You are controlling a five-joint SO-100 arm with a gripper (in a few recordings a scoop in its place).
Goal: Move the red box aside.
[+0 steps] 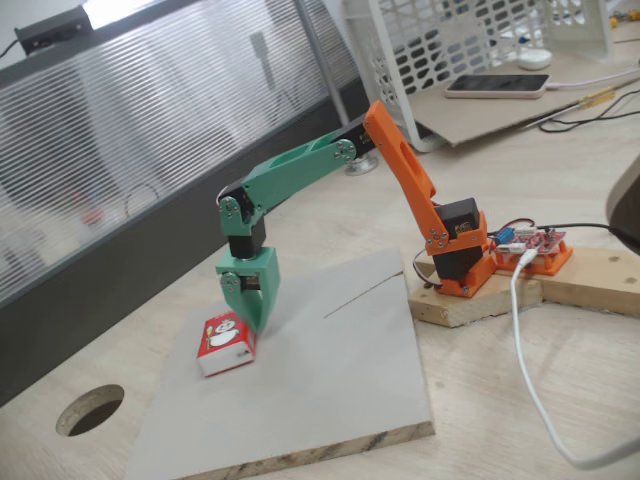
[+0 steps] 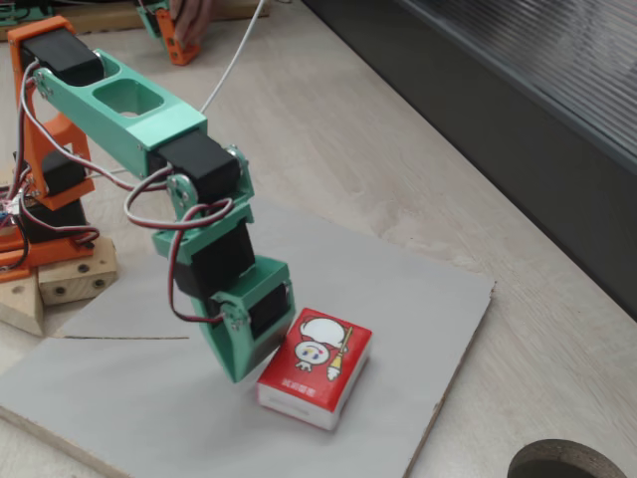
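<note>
The red box (image 1: 226,343), a small flat red carton with white side edges and a white cartoon figure printed on its top face, lies flat on a grey rectangular board (image 1: 330,400) near the board's left edge in a fixed view (image 2: 315,367). Below the figure runs a short line of white writing that is too small for me to read.

My tool (image 1: 250,305), green plastic, points down at the board and stands right against one long side of the box; in the other fixed view (image 2: 246,344) it presses against the box's left side. Its fingers are together.

Above it my green forearm (image 1: 295,170) rises to an orange upper link (image 1: 400,165), which comes down to an orange base (image 1: 460,255) on pale wooden blocks (image 1: 480,298). A red circuit board (image 1: 535,245) with wires sits beside the base, and a white cable (image 1: 525,370) trails from it.

The board rests on a light wooden table (image 1: 560,170), which has a round hole (image 1: 90,410) near the corner. At the far side a white lattice plastic basket (image 1: 440,50) stands, its contents not clear to me, with a phone (image 1: 497,86) lying flat beside it.
</note>
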